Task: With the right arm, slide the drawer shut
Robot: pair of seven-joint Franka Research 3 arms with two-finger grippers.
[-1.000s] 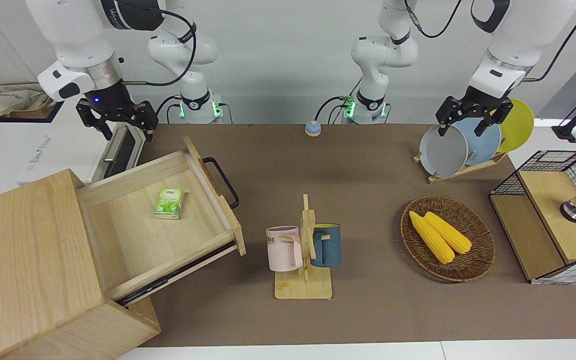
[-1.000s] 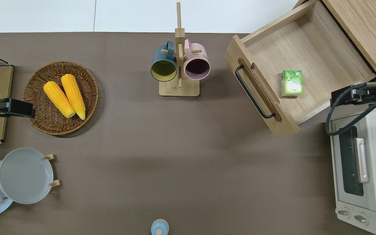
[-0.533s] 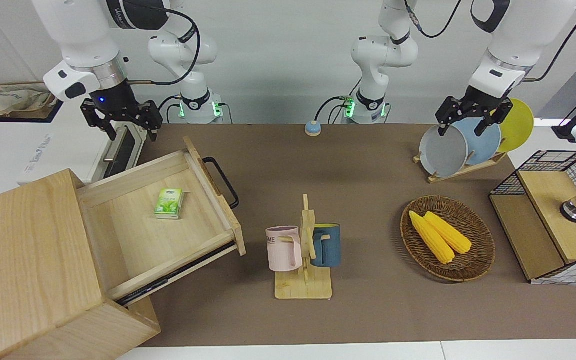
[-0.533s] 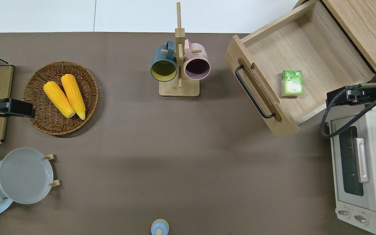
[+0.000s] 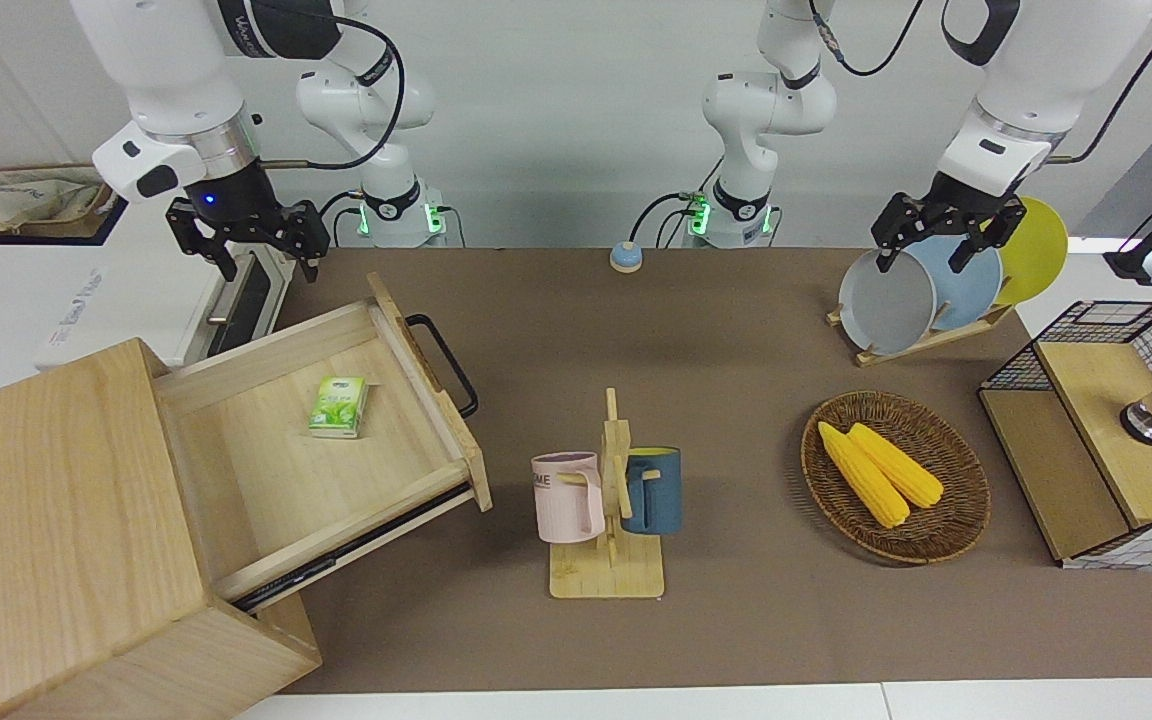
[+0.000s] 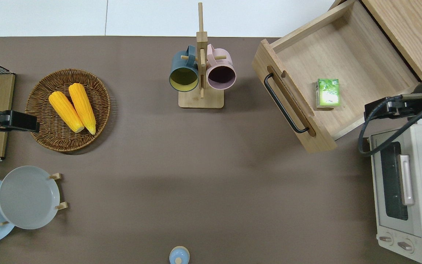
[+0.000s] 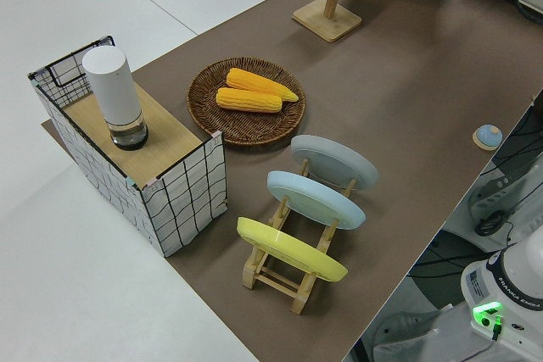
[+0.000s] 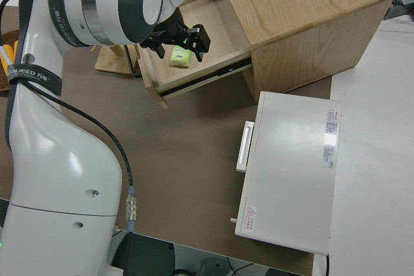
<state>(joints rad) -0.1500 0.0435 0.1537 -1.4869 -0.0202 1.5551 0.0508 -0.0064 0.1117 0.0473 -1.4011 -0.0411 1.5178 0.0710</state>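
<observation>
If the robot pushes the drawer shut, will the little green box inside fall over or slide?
The green box lies flat on the drawer floor, so it probably won't tip. It looks small and light, so a quick shove might make it slide a bit.

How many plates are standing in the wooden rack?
3, all upright in the rack toward the left arm's end of the table: a grey plate, a light blue plate beside it, and a yellow plate at the outer end. None seems hidden.
</observation>
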